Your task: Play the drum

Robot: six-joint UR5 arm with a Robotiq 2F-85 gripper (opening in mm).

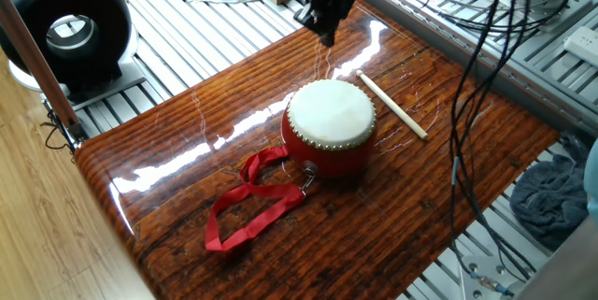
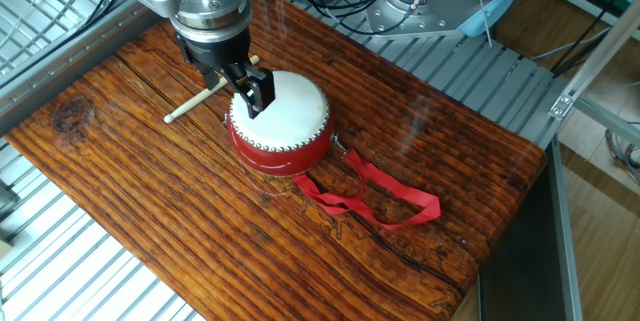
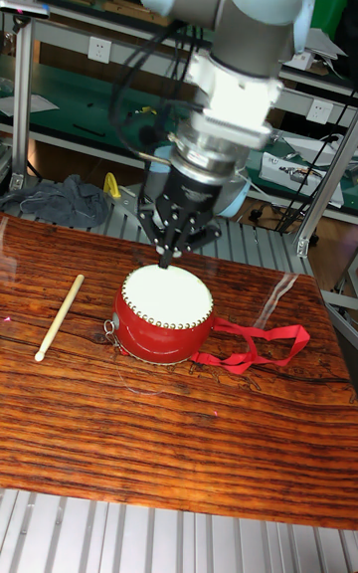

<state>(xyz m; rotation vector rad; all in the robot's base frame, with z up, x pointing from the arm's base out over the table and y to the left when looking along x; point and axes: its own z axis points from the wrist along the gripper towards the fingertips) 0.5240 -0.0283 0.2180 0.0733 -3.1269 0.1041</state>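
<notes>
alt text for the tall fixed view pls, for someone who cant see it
A robot arm's gripper, fingers pinched together, hangs just above the far edge of a small red drum with a cream skin, standing on a glossy wooden table. A wooden drumstick lies untouched to the drum's left, and a red ribbon strap trails off to its right.
</notes>
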